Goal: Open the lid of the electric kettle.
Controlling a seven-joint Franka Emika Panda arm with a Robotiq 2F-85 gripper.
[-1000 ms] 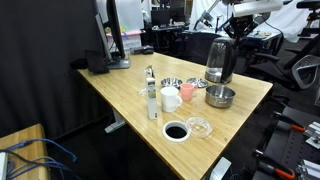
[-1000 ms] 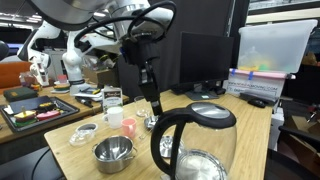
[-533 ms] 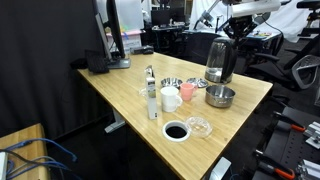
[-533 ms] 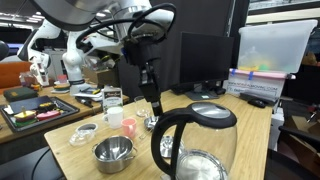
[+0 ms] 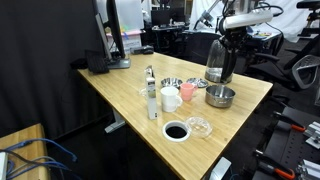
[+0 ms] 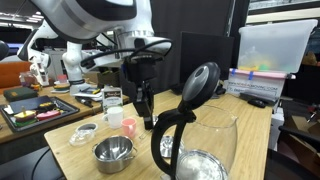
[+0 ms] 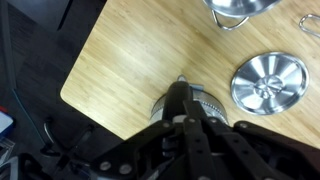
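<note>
The lid [image 6: 201, 84] stands tipped up on the electric kettle [image 6: 195, 150]; the end effector [image 7: 181, 88] is pressed together.

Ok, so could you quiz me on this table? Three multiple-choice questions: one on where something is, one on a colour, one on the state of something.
1. Where does the electric kettle stand?
A) on the floor
B) on the wooden table, close to the steel bowl
C) on a shelf

2. What colour is the small cup beside the white mug?
A) green
B) blue
C) pink

3. How is the lid of the kettle?
A) tipped up, open
B) shut flat
C) lying on the table

Answers:
1 B: both exterior views show it on the tabletop next to the bowl.
2 C: it shows pink right by the mug.
3 A: in an exterior view it stands up on edge above the kettle's mouth.
</note>
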